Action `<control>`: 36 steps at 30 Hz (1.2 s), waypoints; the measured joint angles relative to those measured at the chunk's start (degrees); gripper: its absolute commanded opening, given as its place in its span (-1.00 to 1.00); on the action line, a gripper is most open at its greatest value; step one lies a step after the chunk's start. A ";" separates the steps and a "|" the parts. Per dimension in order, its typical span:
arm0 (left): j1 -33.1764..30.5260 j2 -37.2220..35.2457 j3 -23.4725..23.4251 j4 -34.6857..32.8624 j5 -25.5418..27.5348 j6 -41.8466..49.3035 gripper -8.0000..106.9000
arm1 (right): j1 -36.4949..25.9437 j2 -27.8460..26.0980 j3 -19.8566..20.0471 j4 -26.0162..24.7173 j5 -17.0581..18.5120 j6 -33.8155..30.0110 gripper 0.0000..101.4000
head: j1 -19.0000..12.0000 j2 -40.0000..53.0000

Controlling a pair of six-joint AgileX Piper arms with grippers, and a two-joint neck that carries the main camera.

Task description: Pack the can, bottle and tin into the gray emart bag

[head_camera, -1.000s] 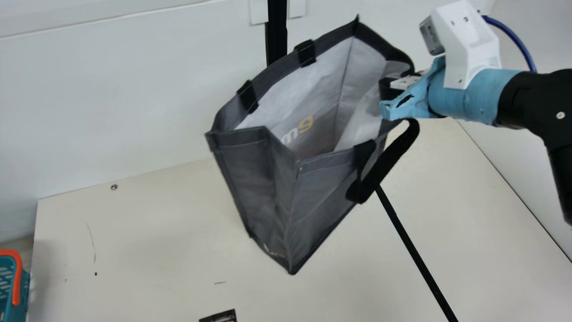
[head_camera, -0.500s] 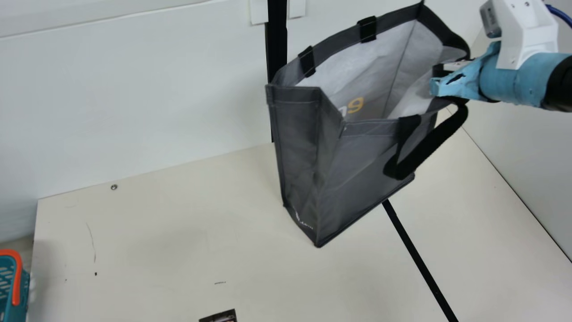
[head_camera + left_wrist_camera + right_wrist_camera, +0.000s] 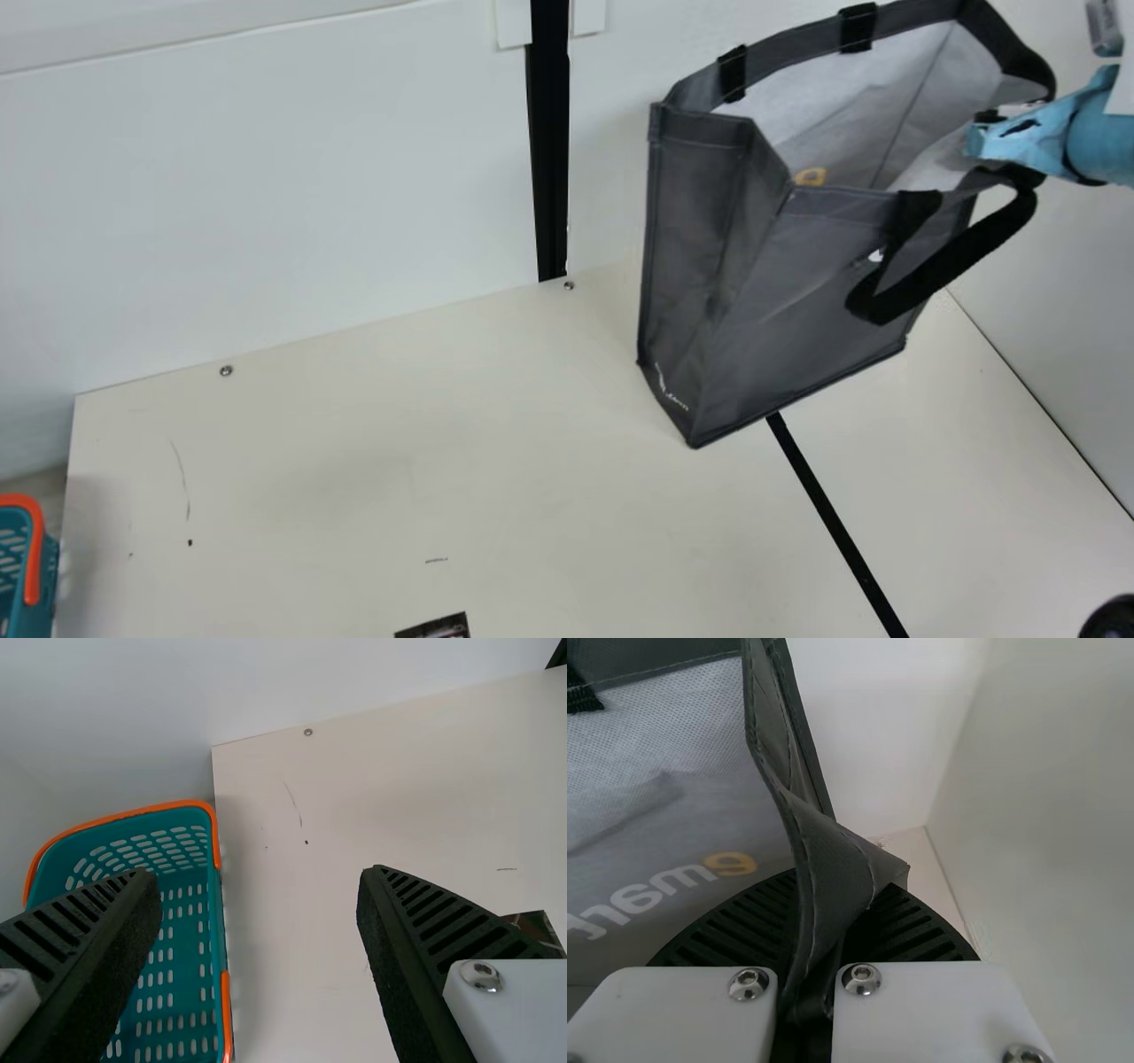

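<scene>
In the main view, see the gray emart bag (image 3: 797, 292) roughly upright, mouth open, at the right of the table (image 3: 354, 496); likely light, soft, apt to sag. In the left wrist view, find the left gripper (image 3: 255, 877) spread wide. In the right wrist view, note the right gripper (image 3: 806, 992) clamped on the bag's stitched rim (image 3: 833, 877), probably its firmest hold.

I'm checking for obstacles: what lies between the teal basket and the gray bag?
In the main view, cream tabletop with small dark marks lies between basket and bag; a dark item shows at the bottom edge.
</scene>
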 measured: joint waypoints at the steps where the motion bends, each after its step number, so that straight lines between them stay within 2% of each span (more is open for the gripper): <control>1: 0.00 0.00 0.00 0.00 0.00 0.00 0.71 | -0.72 0.58 -0.59 0.05 0.07 -0.09 -1.00 | 0.00 0.00; 21: 0.00 0.00 0.00 0.00 0.00 0.00 0.71 | -8.43 9.33 -10.80 -2.36 0.52 0.74 -1.00 | 0.00 0.00; 30: 0.00 0.00 0.00 0.00 0.00 0.00 0.71 | -9.27 11.46 -13.92 -2.77 0.15 1.91 -0.41 | 0.00 0.00; 36: 0.00 0.00 0.00 0.00 0.00 0.00 0.71 | -9.27 11.74 -15.72 -2.48 1.16 2.59 -0.01 | 0.00 0.00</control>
